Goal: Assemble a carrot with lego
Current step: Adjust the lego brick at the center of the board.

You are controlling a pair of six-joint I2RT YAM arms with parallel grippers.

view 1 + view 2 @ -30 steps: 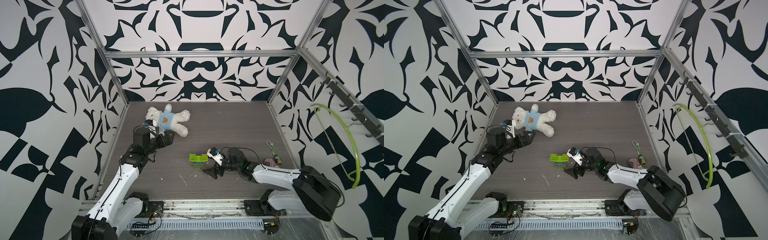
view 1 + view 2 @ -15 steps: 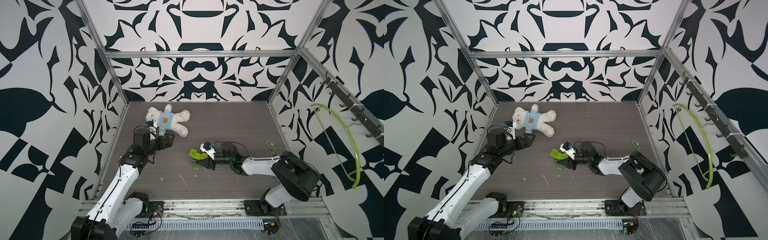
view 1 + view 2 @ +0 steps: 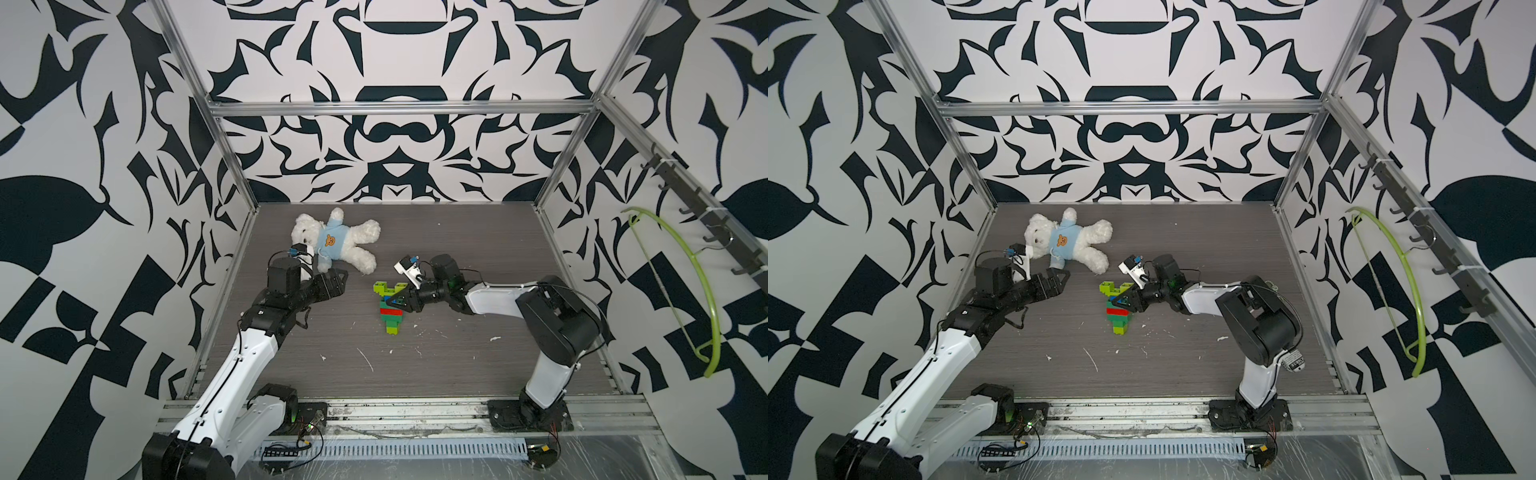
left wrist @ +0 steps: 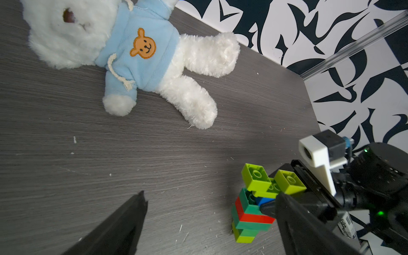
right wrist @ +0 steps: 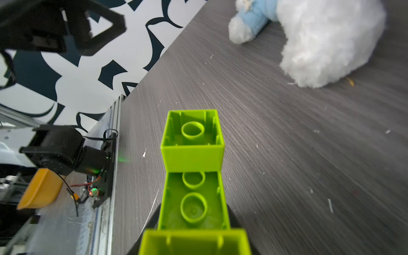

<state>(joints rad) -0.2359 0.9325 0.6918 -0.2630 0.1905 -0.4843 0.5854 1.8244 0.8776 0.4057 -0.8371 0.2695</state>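
Note:
The carrot (image 3: 390, 308) (image 3: 1118, 311) is a joined stack of lego near the middle of the table: lime forked top, blue, dark green, a red stripe, lime tip toward the front. My right gripper (image 3: 400, 300) (image 3: 1128, 301) reaches in from the right and is shut on its upper part, around the blue and dark green bricks. In the right wrist view the lime bricks (image 5: 193, 154) show their hollow undersides between the dark fingers (image 5: 152, 220). My left gripper (image 3: 338, 277) (image 3: 1061, 277) (image 4: 209, 196) hangs open and empty to the left of the carrot (image 4: 251, 212).
A white teddy bear in a blue shirt (image 3: 336, 245) (image 3: 1069, 243) (image 4: 132, 55) (image 5: 320, 39) lies at the back left, just behind my left gripper. A lime hanger (image 3: 681, 266) hangs on the right wall. White crumbs (image 3: 368, 359) dot the front of the table.
My right gripper was open in front of the bricks, moved left onto them and shut. The carrot has turned, so its striped length now shows. The left arm has not moved.

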